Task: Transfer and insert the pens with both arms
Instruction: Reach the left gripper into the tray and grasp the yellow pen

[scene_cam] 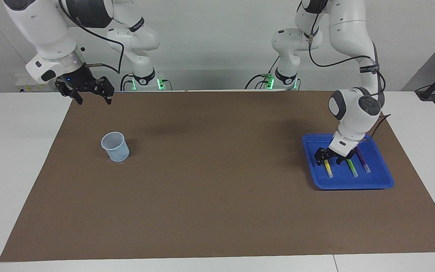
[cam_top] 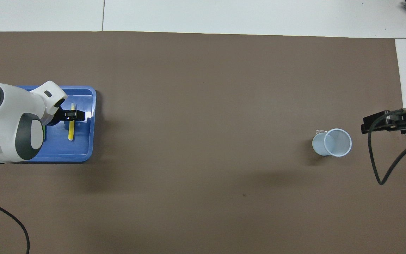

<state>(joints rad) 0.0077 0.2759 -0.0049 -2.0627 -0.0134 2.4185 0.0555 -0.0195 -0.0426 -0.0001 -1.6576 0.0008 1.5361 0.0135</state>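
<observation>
The white table [scene_cam: 13,170] carries a brown mat [scene_cam: 217,211] that fills most of both views. My left arm [scene_cam: 355,113] bends down between two and three o'clock from the mat's centre in the facing view, and my right arm [scene_cam: 47,37] waits raised at ten o'clock. The blue tray [scene_cam: 353,184] sits under the left arm. The overhead view puts it at nine o'clock, with the pale blue cup [scene_cam: 115,146] upright at three o'clock, well apart from it. My left end effector [scene_cam: 330,160] is down inside the tray. Its fingers are apart and stand astride the yellow pen [scene_cam: 328,169], nearer the end away from me, with nothing gripped yet. My right end effector [scene_cam: 93,99] hangs spread and empty above the mat's edge. The facing view shows all three pens lying side by side in the tray, whitish ends pointing away from me: the yellow one, the green pen [scene_cam: 352,168] in the middle, and the purple pen [scene_cam: 364,163] farthest from the cup. From overhead my wrist covers the purple one and all but a sliver of green, so only the yellow shows plainly.
</observation>
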